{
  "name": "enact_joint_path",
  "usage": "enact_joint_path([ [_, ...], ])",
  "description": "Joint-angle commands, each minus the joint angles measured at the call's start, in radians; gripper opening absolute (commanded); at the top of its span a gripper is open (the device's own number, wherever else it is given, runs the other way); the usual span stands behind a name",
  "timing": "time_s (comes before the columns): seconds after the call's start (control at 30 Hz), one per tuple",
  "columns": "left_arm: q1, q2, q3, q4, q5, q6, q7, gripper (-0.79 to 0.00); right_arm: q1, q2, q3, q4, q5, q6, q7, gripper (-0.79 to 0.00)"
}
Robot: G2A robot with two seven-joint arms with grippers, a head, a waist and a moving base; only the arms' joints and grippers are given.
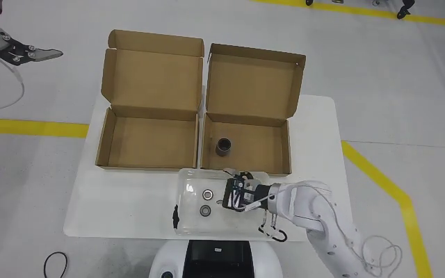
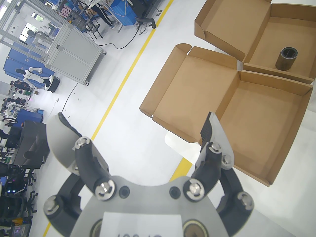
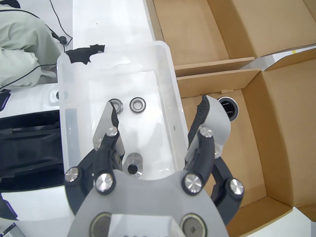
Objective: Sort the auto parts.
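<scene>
The right gripper [image 3: 158, 104] hangs over the clear plastic bin [image 3: 170, 75] at the near edge of the tabletop [image 1: 104, 201], jaws spread wide, holding nothing. In the bin lie two tapered roller bearings [image 3: 138, 105] side by side and, nearer the gripper, a steel bushing [image 3: 133, 166]. They look hard, dense and slick, so a grip across the outer ring should hold best. The bin walls crowd the jaws. Just beyond, the right cardboard box [image 1: 257, 149] holds a dark sleeve [image 1: 224, 146], with the left cardboard box [image 1: 149, 142] beside it. The left gripper [image 2: 134, 122], jaws wide and empty, hangs off the far left.
</scene>
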Motion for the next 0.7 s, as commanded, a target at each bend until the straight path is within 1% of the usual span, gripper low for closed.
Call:
enact_joint_path([
  [0.0, 0.0, 0.0, 0.0, 0.0, 0.0, 0.0, 0.0, 0.0, -0.035, 0.008, 0.016, -0.017, -0.021, -0.007, -0.003, -0.2],
  [0.13, 0.0, 0.0, 0.0, 0.0, 0.0, 0.0, 0.0, 0.0, -0.1, 0.02, 0.033, -0.05, -0.054, 0.025, 0.026, -0.206],
  [0.33, 0.0, 0.0, 0.0, 0.0, 0.0, 0.0, 0.0, 0.0, -0.16, 0.033, 0.058, -0.058, -0.079, 0.044, -0.017, -0.24],
  [0.4, 0.0, 0.0, 0.0, 0.0, 0.0, 0.0, 0.0, 0.0, -0.171, 0.037, 0.062, -0.056, -0.09, 0.048, -0.029, -0.259],
  [0.5, 0.0, 0.0, 0.0, 0.0, 0.0, 0.0, 0.0, 0.0, -0.178, 0.04, 0.054, -0.049, -0.117, 0.062, -0.009, -0.277],
  [0.67, 0.0, 0.0, 0.0, 0.0, 0.0, 0.0, 0.0, 0.0, -0.167, 0.04, 0.023, -0.026, -0.131, 0.084, 0.028, -0.283],
])
